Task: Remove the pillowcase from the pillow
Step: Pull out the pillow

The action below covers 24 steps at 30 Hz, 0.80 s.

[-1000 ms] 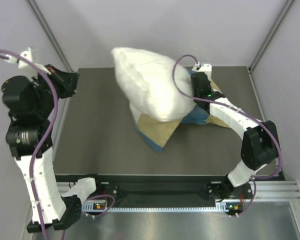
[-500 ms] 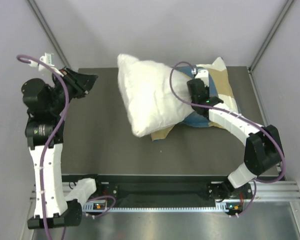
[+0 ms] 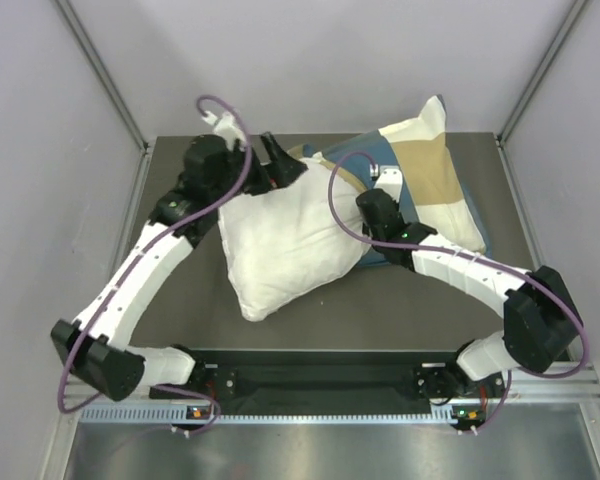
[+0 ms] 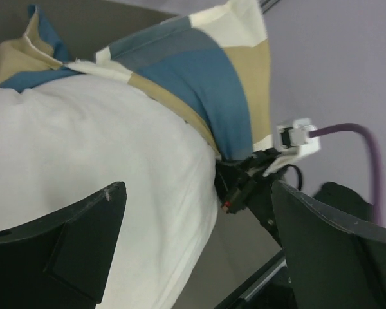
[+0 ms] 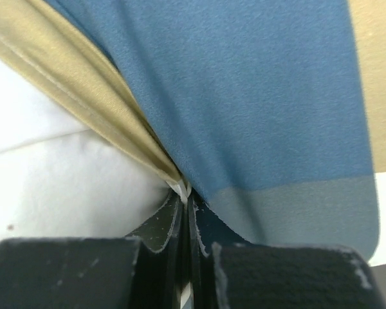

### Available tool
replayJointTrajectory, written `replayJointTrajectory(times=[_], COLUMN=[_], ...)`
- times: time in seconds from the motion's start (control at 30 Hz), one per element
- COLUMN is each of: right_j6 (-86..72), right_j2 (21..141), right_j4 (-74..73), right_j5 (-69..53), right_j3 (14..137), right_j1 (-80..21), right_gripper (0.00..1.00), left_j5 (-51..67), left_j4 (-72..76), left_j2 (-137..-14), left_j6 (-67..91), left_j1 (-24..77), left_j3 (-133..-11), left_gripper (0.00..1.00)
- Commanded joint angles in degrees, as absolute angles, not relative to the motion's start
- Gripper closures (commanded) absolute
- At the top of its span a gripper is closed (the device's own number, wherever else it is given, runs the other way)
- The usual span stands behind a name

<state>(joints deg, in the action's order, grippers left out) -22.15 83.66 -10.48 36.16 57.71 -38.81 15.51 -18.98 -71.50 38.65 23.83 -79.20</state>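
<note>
We count one large plump white rectangular pillow [image 3: 280,240] and one soft checked pillowcase in blue, tan and cream [image 3: 435,175], both on the single dark grey table [image 3: 380,310]. The pillow lies at the middle of the table, turned at an angle, with one corner pointing towards the arm bases. The pillowcase is spread flat at the far right of the table, and one cream corner of it sticks up at the far edge. Along the pillow's far right side the two things meet. A strip of tan and blue cloth shows just past the pillow's far corner, and we cannot tell whether that edge of the pillow sits inside the cover or only on top of it. Nearly all of the pillow shows bare white.

We see two arms, each with one gripper and one purple cable looping above its wrist. The left gripper [image 3: 288,166] hangs over the far corner of the pillow with its two dark fingers [image 4: 71,238] spread wide apart and nothing between them. From its wrist camera we look down on white cushion, with the checked cloth beyond it. The right gripper [image 5: 184,203] sits where the pillow and the cover meet, its two fingers pressed tight together on a pinched fold of the pillowcase, tan on one side of the pinch and blue on the other
</note>
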Motion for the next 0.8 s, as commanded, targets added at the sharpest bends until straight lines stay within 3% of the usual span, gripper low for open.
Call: replayJointTrajectory(times=[0.0,0.1,0.5,0.53,0.57,0.63,0.67,0.7,0.77], right_j6=[-28.12,-30.05,-32.17,-32.34,-32.34,-32.34,-32.43,-32.26,-32.08], right_j2=[82.89,81.22,75.06,74.19,73.66,72.34,71.99,71.63,70.76], right_j4=[-14.24,-12.49,-9.41,-9.32,-9.14,-9.32,-9.32,-9.84,-10.37], right_j5=[26.28,24.44,22.33,22.06,22.23,23.11,23.55,24.34,26.71], right_j3=[53.71,51.86,48.87,48.69,48.52,47.90,47.81,47.46,47.20], right_j1=[-43.15,-44.56,-46.49,-46.49,-46.49,-46.49,-46.49,-46.49,-46.32], right_gripper=[1.00,1.00,1.00,1.00,1.00,1.00,1.00,1.00,1.00], left_j5=[0.65,-11.29,-23.38,-24.34,-24.00,-22.25,-21.98,-21.89,-21.97], left_j4=[-18.10,-21.17,-29.80,-29.27,-28.40,-25.51,-24.44,-23.74,-21.54], left_j2=[-76.10,-81.81,-101.42,-102.64,-102.83,-102.57,-102.05,-100.82,-98.98], left_j6=[32.97,28.84,27.16,26.90,26.63,26.54,26.37,26.45,26.19], left_j1=[31.97,38.22,48.34,48.69,48.95,48.96,48.96,49.04,48.96], left_j3=[-79.10,-80.77,-74.98,-74.10,-73.13,-70.06,-68.92,-66.64,-64.35], left_gripper=[0.01,0.01,0.01,0.05,0.35,0.68,0.79,1.00,1.00])
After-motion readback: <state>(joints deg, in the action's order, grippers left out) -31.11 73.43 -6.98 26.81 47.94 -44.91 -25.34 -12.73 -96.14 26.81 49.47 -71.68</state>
